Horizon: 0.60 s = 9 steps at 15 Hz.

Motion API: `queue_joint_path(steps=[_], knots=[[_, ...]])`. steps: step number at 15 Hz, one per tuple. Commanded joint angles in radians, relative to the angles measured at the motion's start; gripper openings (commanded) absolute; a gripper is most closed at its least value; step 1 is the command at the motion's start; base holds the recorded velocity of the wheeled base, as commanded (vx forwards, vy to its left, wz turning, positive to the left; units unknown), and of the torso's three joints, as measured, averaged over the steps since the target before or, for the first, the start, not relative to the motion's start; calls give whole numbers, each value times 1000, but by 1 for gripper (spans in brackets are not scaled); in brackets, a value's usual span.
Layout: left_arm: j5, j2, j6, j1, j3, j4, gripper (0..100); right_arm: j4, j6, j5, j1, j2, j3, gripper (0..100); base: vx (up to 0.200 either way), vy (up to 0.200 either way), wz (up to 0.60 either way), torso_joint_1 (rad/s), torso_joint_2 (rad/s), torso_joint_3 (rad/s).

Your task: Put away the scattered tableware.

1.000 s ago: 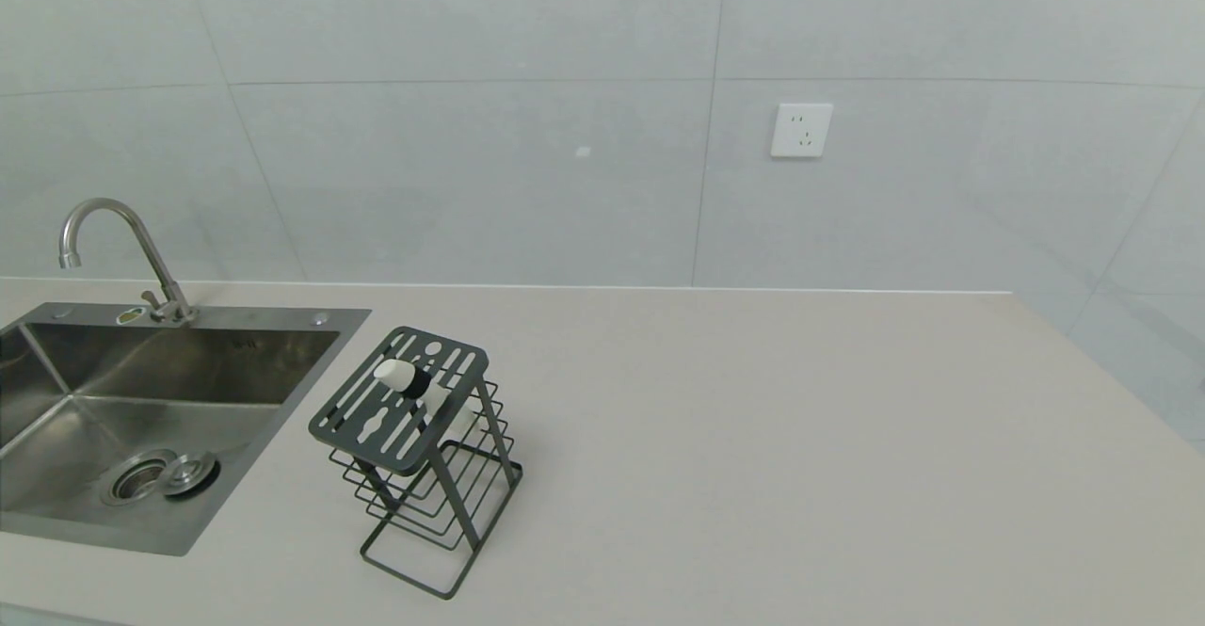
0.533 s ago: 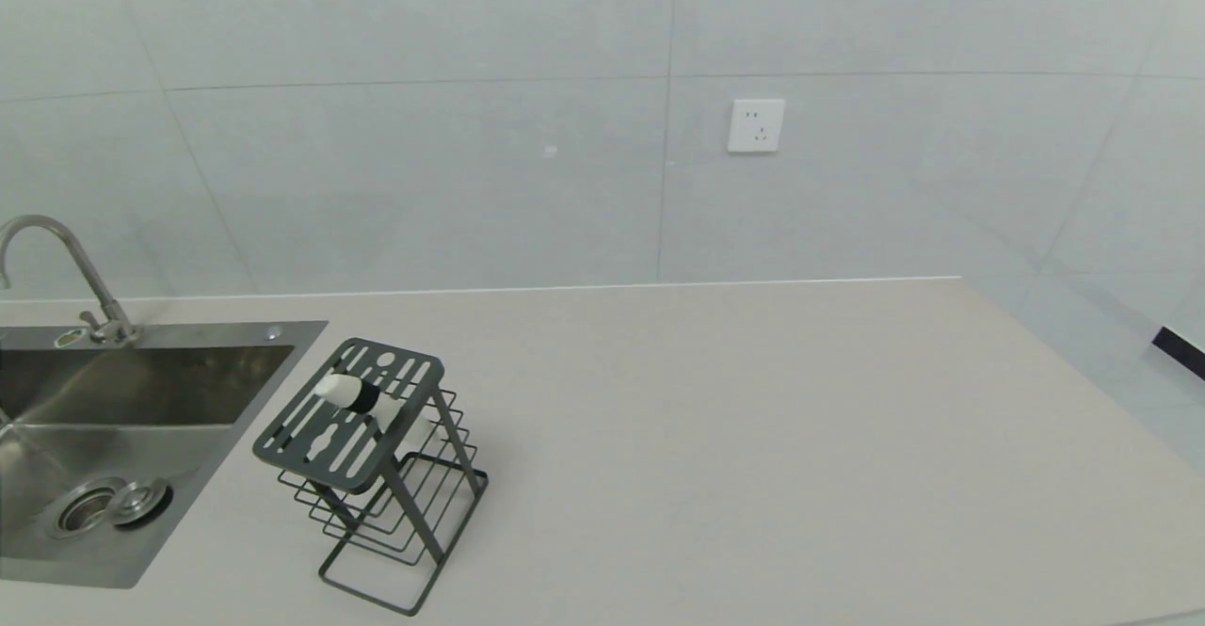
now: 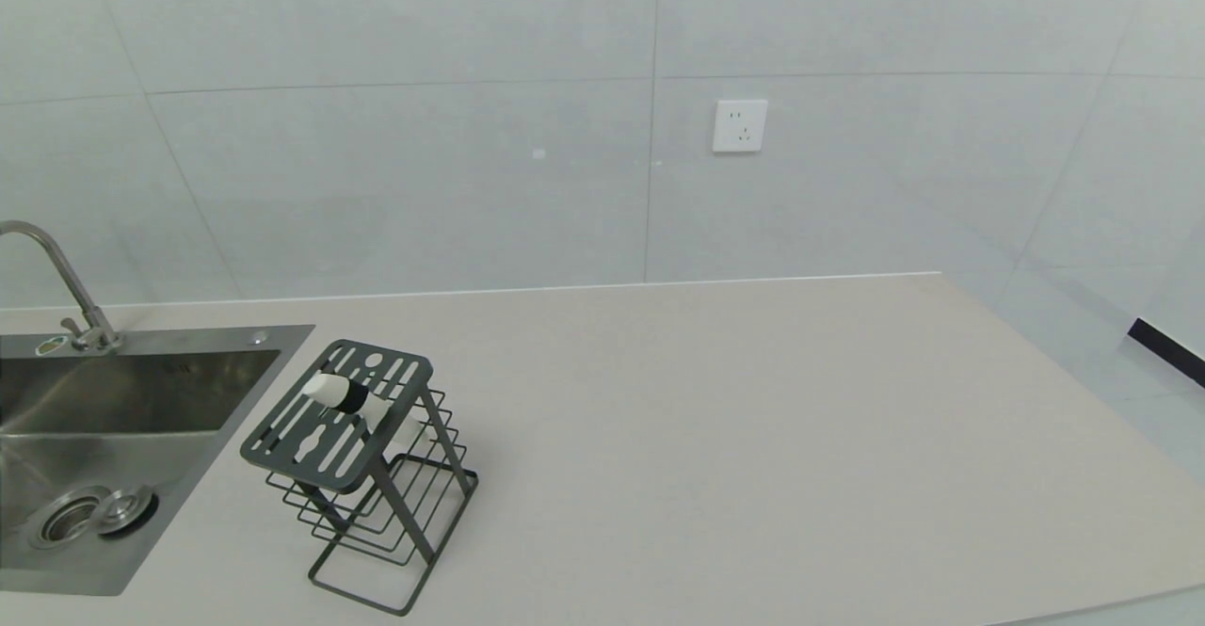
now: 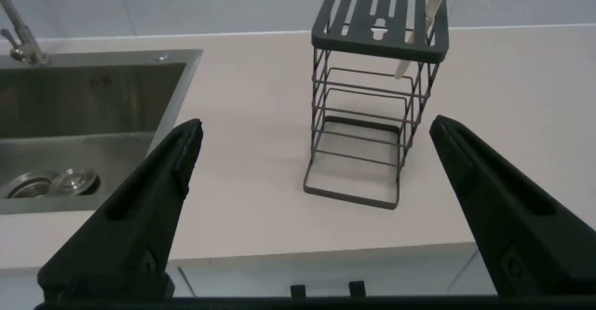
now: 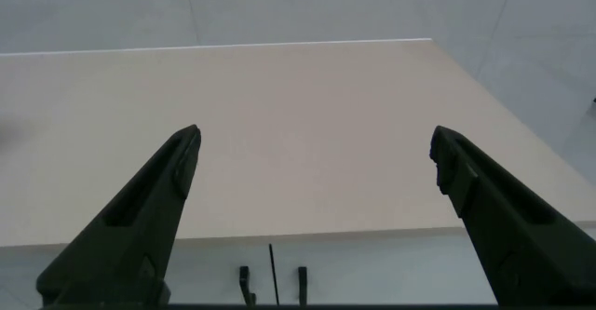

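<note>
A dark metal cutlery rack stands on the beige counter just right of the sink. A utensil with a white and black handle sticks up through the rack's slotted top. In the left wrist view the rack stands a short way ahead of my left gripper, which is open and holds nothing; the utensil's pale shaft shows at the rack's far corner. My right gripper is open too, with nothing in it, at the front edge of the bare counter.
A steel sink with a drain and a curved faucet lies at the left. A tiled wall with a white socket backs the counter. The counter ends at the right.
The head camera has turned to the right, so the sink, rack and socket sit further left in the picture. Nothing on the counter has itself moved.
</note>
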Motion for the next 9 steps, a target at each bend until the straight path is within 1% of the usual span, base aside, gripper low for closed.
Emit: queue_joint_path(steps=[1,9], knots=[[0,2,0,0,0,0,100,0,0,0,0,1,0,100,0,0,0,0,0,0],[0,2,0,0,0,0,100,0,-1,0,0,1,-1,100,0,0,0,0,0,0]])
